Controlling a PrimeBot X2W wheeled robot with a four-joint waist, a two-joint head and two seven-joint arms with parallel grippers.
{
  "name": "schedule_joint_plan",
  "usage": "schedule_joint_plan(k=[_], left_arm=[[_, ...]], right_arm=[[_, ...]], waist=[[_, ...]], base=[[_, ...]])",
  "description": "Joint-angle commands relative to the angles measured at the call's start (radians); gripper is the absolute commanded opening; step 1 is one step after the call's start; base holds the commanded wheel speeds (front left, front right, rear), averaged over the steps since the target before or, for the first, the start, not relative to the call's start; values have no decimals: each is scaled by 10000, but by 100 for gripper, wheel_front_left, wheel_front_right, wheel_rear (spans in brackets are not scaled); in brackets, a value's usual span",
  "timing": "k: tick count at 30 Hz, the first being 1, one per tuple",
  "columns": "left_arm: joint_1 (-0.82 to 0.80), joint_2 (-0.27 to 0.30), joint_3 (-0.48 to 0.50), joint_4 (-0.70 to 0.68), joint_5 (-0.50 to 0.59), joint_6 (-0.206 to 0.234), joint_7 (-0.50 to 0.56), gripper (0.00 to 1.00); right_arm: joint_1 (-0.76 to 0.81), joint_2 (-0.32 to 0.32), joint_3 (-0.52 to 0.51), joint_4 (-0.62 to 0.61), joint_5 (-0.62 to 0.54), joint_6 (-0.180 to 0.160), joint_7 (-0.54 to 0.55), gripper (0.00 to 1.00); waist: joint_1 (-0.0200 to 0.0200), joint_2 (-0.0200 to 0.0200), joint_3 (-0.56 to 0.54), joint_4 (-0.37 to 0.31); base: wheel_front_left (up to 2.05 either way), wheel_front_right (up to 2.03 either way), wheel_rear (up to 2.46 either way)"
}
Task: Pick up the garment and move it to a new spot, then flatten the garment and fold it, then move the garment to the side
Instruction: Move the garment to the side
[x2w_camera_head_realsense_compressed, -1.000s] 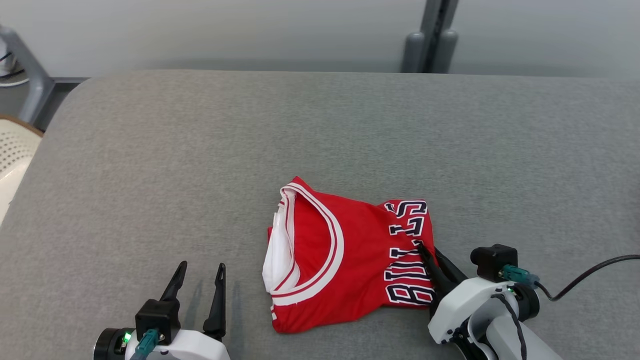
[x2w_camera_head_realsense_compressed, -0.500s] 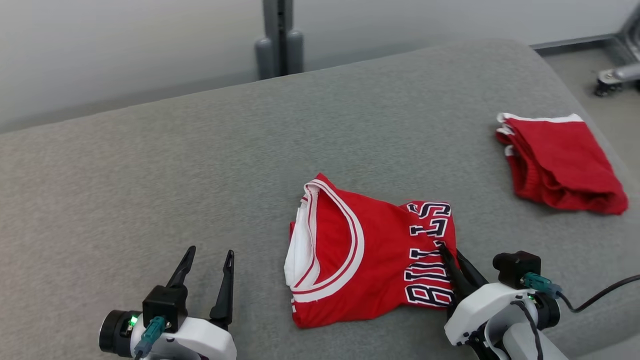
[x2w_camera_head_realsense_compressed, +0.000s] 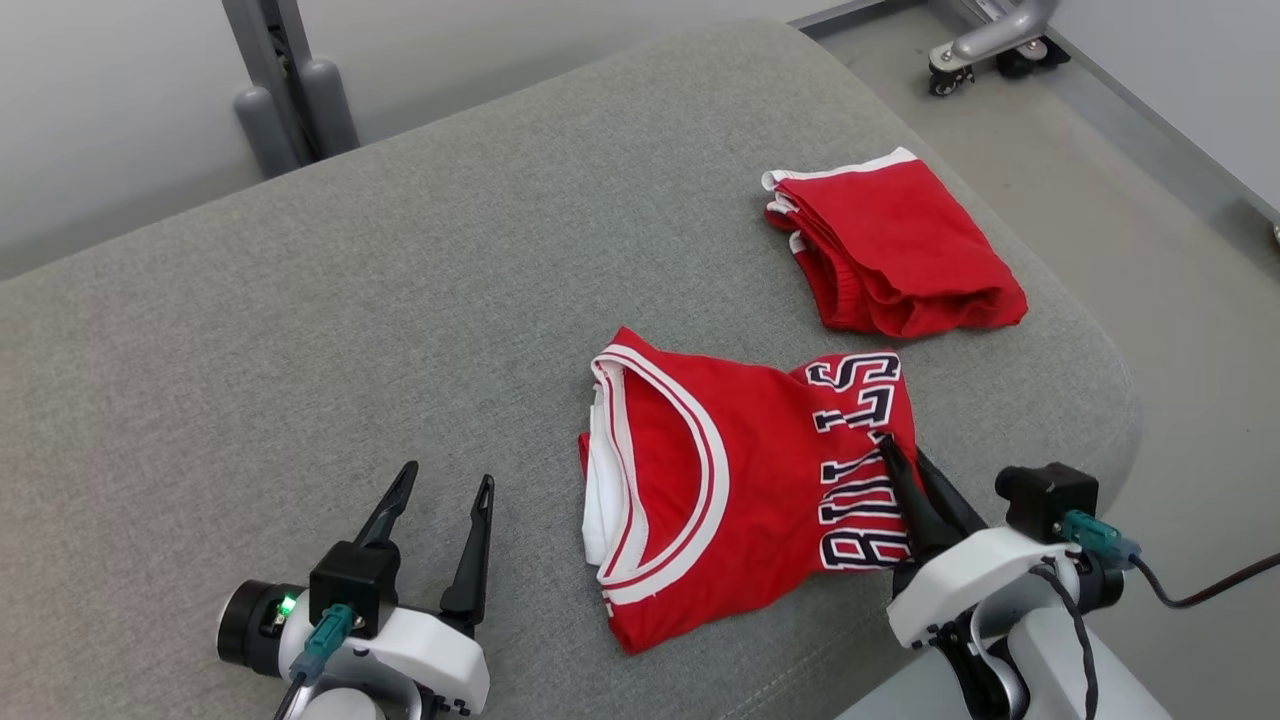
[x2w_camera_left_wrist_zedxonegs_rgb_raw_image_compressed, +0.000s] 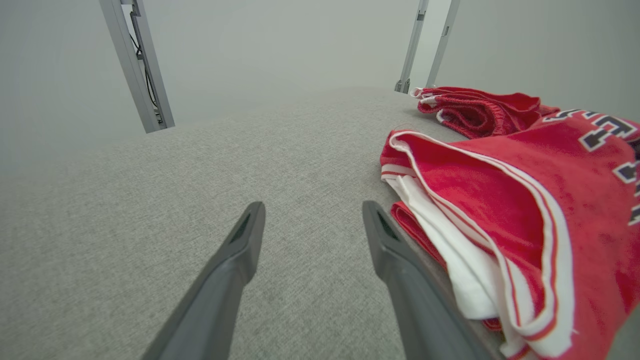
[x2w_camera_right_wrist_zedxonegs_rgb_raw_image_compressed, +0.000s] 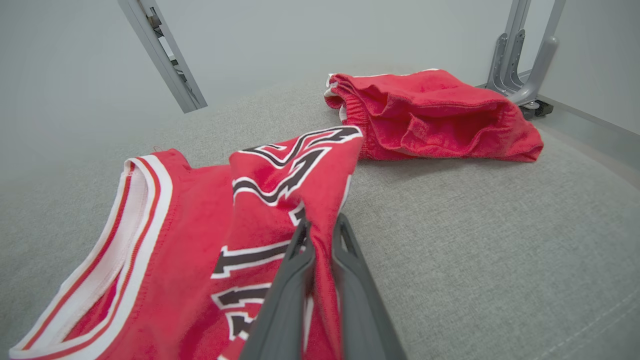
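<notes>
Cam swung right; garment (x2w_camera_head_realsense_compressed: 760, 470) edge pinched btwn R jaws.

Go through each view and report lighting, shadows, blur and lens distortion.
Head view: even, soft light, no glare, all sharp; only a faint shadow under the garment. Left wrist view: wide-angle, the metal posts lean; the left gripper looks soft near the bottom edge. Right wrist view: posts lean too; garment lettering crisp.

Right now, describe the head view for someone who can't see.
The right gripper pinches a folded red jersey with white trim on a grey fabric surface. The left gripper is open nearby; a smaller red bundle lies beyond.
</notes>
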Motion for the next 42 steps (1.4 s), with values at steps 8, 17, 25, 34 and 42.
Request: schedule_joint_plan(k=[8,17,25,34,42], left_arm=[[-324,67,-11,107,202,-79,-43,100],[-292,84,170,60,417,-143,-43,100],[-502,133,223,37,534,-188,-41,100],[-673,180,273,-90,610,-193,-43,100],[-496,138,475,-160,396,-1,-43,100]], right_arm=[[-1525,-42,-335,-573,-374,-3,5,0],[-3571,-576,-1700,561,-1634,-3,5,0],[-4892,-1861,-3843,2364,-3535,-1,5,0],[-5201,-2414,-7562,2764,-6302,-3,7,100],[-4487,-1010,-8258,1036,-7088,-3,7,100]], waist=[[0,-1,418,-120],[0,-1,665,616],[0,-1,1025,1819],[0,-1,1280,2634],[0,-1,972,2964]], base=[[0,0,0],[0,0,0],[0,0,0],[0,0,0],[0,0,0]])
